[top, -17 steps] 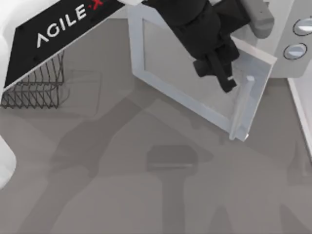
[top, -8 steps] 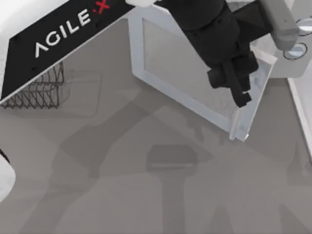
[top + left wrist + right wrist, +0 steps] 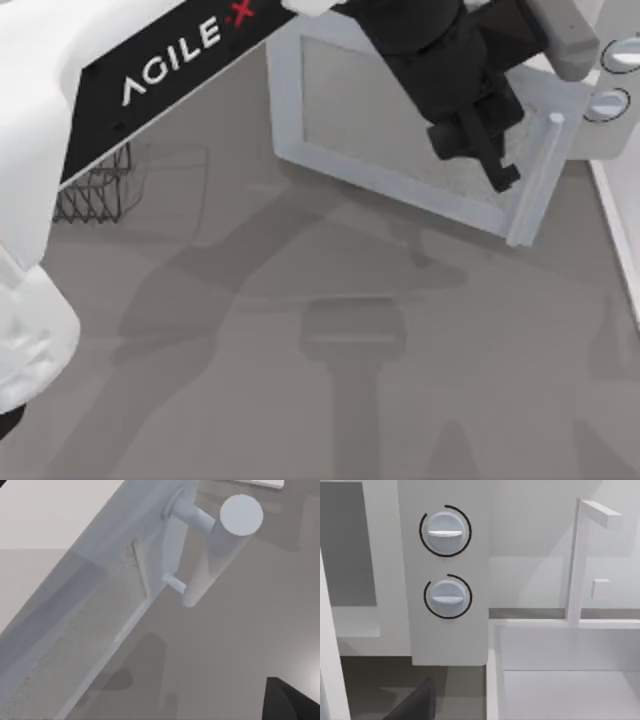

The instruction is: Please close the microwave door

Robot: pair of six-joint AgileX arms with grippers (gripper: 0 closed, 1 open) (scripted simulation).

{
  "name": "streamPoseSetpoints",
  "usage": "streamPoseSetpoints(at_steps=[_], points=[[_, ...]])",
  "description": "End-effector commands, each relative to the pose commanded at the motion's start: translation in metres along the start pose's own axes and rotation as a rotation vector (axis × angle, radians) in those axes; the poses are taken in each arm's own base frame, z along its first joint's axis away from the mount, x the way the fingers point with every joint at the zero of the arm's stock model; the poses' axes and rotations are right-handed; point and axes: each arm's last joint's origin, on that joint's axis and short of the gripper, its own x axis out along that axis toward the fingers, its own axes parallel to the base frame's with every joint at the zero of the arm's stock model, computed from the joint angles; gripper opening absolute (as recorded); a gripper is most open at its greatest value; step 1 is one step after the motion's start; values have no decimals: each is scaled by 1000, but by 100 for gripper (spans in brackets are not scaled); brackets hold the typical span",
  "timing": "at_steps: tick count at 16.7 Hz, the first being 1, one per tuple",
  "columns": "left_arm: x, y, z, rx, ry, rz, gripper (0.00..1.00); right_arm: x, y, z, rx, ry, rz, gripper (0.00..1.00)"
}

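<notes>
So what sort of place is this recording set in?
Likely a simulated kitchen: a white microwave with two knobs, its door ajar under the left gripper, a wire rack, and what looks like a sink.

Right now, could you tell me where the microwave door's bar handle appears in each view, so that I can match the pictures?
Top view: the bar handle slants along the microwave door's right edge, just right of the left hand.
Left wrist view: the handle is seen end-on, on two pegs off the door's frame.
Right wrist view: the handle is not there; the two knobs are.
Shared landmark: those knobs sit right of the handle in the top view.
</notes>
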Motion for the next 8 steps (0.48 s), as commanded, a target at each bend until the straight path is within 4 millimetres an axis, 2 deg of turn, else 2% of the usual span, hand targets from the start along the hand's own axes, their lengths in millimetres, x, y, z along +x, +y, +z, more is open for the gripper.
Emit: streamPoseSetpoints(at_steps=[2, 4, 6, 8], points=[[-5, -4, 5, 17, -21, 1, 0, 0, 0, 0, 0, 0, 0, 100], [-5, -20, 18, 64, -51, -27, 0, 0, 0, 0, 0, 0, 0, 100], [13, -39, 26, 72, -18, -89, 0, 0, 0, 0, 0, 0, 0, 100], [34, -42, 24, 49, 46, -104, 0, 0, 0, 0, 0, 0, 0, 100]])
